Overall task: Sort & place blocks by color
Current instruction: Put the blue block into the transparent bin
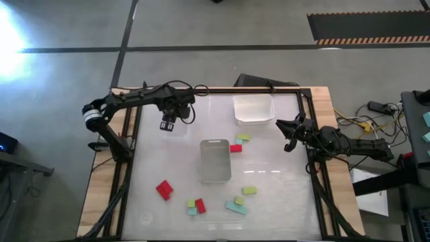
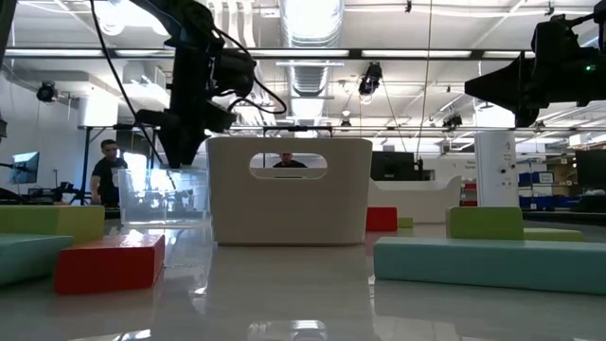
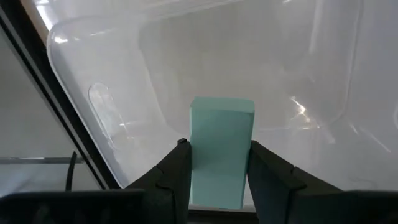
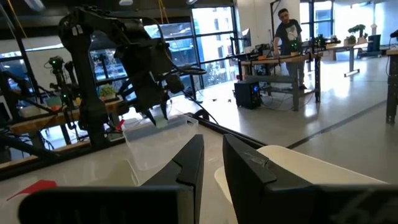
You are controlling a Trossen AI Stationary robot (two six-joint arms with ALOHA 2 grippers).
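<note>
Above the clear plastic tray (image 3: 112, 93), your left end effector (image 3: 217, 180) grips one small teal rectangular block (image 3: 221, 149), while most blocks (image 1: 201, 205) still await sorting on the desk (image 1: 269, 168).

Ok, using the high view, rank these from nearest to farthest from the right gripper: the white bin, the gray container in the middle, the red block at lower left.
1. White bin: just left of the right gripper, toward the table's far edge.
2. Gray container: mid-table, farther left.
3. Red block: across the table on the left arm's side, toward the near edge.
</note>
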